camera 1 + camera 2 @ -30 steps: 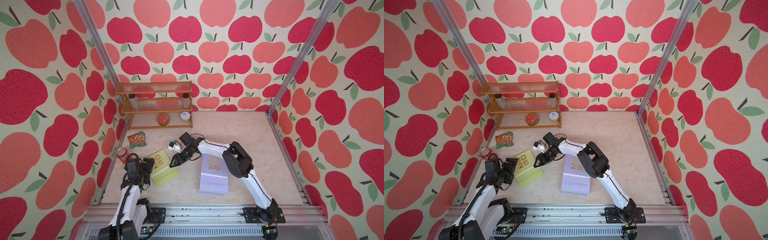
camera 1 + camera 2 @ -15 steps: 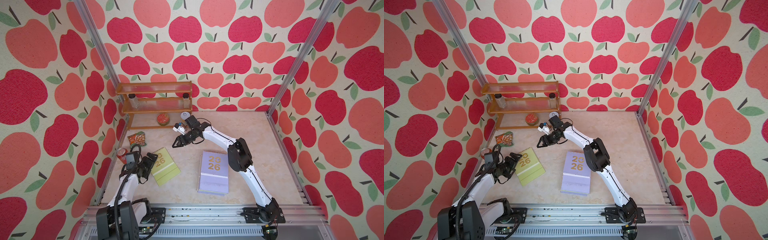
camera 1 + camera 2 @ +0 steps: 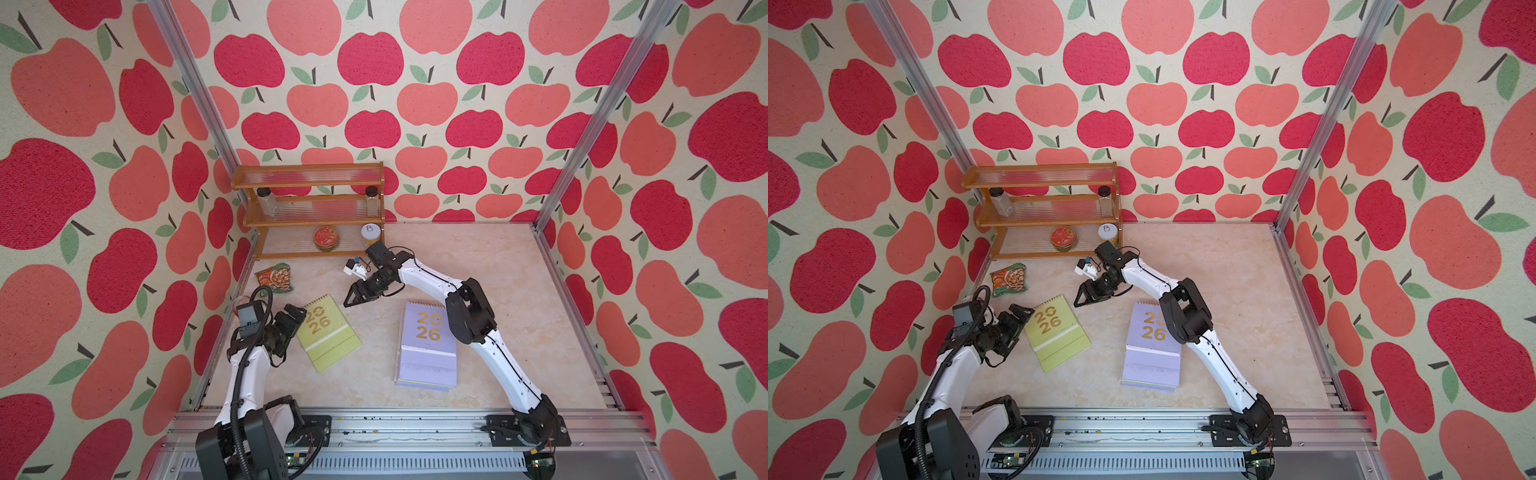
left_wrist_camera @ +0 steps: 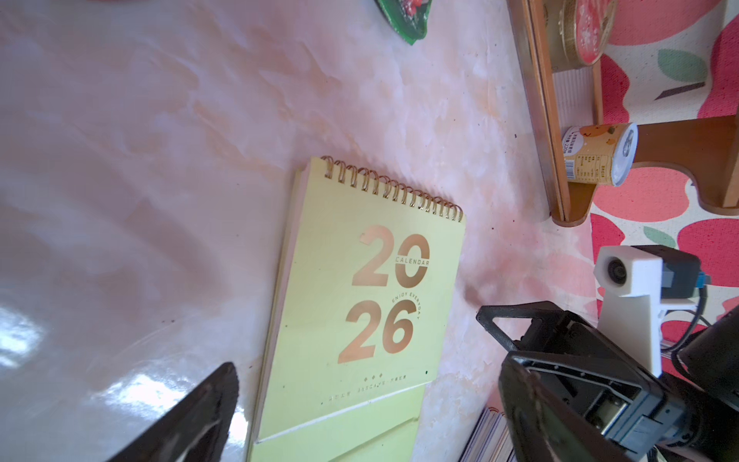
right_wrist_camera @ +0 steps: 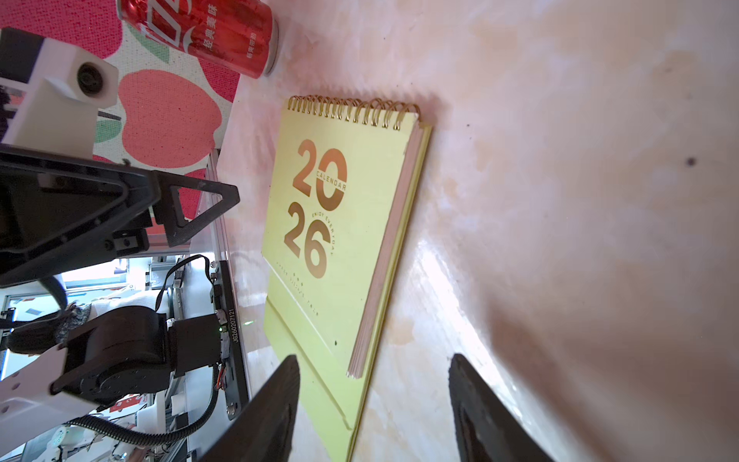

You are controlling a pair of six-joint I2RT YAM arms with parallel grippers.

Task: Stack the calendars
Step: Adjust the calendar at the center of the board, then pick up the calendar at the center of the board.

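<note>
Change against a second ago: the right arm has drawn back toward the far edge of the tabletop [image 3: 519,270]. The right gripper [image 3: 349,301] then sat low at the right side of the yellow-green calendar [image 3: 330,334]. It now hangs clear of it, claw about half apart with nothing between the fingers. The left gripper [image 3: 296,318] stays at that calendar's left long edge, claw spread wide and holding nothing; contact cannot be confirmed. The lilac calendar stack [image 3: 428,349] has not visibly shifted, but the yellow-green calendar has moved slightly toward the far edge and right. The lilac calendar stack lies flat about mid-table, toward the front edge. Its spiral faces the far edge and its long axis runs front to back, nearly square with the tabletop. The yellow-green calendar lies flat in the left half, spiral also far, its long axis skewed so the near end swings right. Bare surface shows between the two and from the stack to the right edge. A wooden rack [image 3: 307,167] occupies the far left corner, with a snack packet [image 3: 274,279] just before it. A red can [image 5: 208,36] stands at the left edge.
</note>
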